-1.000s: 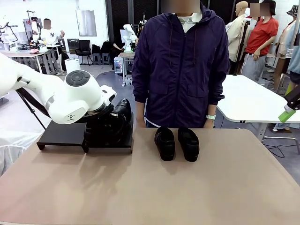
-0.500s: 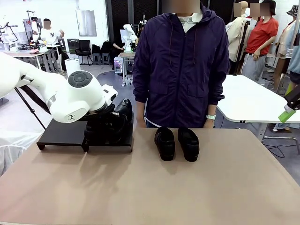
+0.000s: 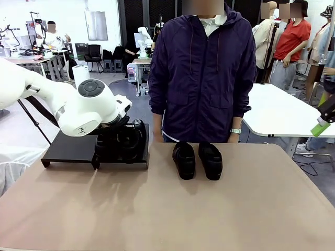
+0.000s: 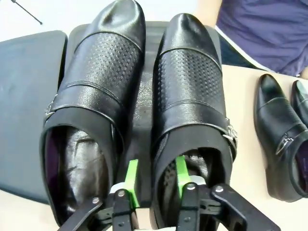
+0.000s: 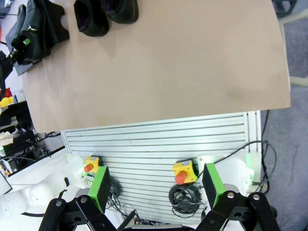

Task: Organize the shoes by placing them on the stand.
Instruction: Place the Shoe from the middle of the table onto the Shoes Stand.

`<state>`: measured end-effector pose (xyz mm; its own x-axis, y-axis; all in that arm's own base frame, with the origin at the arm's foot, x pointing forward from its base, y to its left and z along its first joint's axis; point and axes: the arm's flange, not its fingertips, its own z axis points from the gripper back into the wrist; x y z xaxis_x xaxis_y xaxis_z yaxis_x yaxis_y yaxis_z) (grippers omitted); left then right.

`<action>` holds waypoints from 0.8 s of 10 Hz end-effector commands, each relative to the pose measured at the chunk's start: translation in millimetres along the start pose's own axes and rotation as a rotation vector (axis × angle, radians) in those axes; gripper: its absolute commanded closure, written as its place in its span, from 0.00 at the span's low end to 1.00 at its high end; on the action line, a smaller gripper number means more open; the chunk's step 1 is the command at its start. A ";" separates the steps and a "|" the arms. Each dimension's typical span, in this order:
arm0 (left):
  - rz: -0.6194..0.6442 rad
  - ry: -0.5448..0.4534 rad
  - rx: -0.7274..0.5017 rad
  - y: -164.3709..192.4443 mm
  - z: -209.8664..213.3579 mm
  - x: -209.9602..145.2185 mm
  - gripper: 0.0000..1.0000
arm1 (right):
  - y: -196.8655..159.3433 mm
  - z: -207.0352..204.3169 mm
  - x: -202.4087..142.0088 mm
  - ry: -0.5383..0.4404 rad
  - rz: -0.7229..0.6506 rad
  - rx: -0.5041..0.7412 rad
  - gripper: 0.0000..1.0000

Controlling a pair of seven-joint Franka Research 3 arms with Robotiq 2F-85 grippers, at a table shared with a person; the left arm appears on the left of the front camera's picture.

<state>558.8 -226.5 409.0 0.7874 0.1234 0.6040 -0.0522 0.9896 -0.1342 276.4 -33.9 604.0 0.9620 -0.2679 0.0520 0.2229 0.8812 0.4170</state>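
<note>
Two black glossy shoes lie side by side on the black stand (image 4: 24,96), the left shoe (image 4: 91,96) and the right shoe (image 4: 190,101), toes pointing away. My left gripper (image 4: 156,177) is at their heels. Its green pads stand slightly apart astride the right shoe's inner collar wall, not squeezing it. In the front view the left arm (image 3: 89,107) hangs over the stand (image 3: 68,149) and hides most of that pair (image 3: 133,137). Two more shoes (image 3: 184,159) (image 3: 210,160) sit on the table in front of the person. My right gripper (image 5: 156,187) is wide open and holds nothing.
A person in a purple jacket (image 3: 201,73) stands at the far table edge, hands down. The stand's left half (image 3: 63,151) is bare. The right gripper hovers past the table's near right edge (image 5: 284,72), high above the robot's base.
The left gripper's pads have parted from the right shoe's collar. That shoe's toe has dropped and it now lies flat on the stand. The right arm has not moved.
</note>
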 end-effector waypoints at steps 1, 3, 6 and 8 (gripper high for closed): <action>0.011 -0.024 0.014 -4.1 -2.0 1.5 0.00 | 1.5 3.0 1.1 0.007 0.013 0.017 0.00; 0.004 -0.035 -0.008 -2.2 6.5 2.3 0.00 | 1.5 3.0 1.1 0.007 0.013 0.017 0.00; -0.060 -0.029 -0.093 6.5 64.8 6.6 0.00 | 1.5 3.0 1.1 0.007 0.013 0.017 0.00; -0.121 -0.090 -0.045 15.2 137.3 -10.6 0.00 | 1.5 3.0 1.1 0.007 0.013 0.017 0.00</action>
<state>513.6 -232.8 468.6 0.7389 0.0563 0.6714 0.0581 0.9875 -0.1468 276.5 -33.9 603.8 0.9621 -0.2679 0.0515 0.2231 0.8811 0.4169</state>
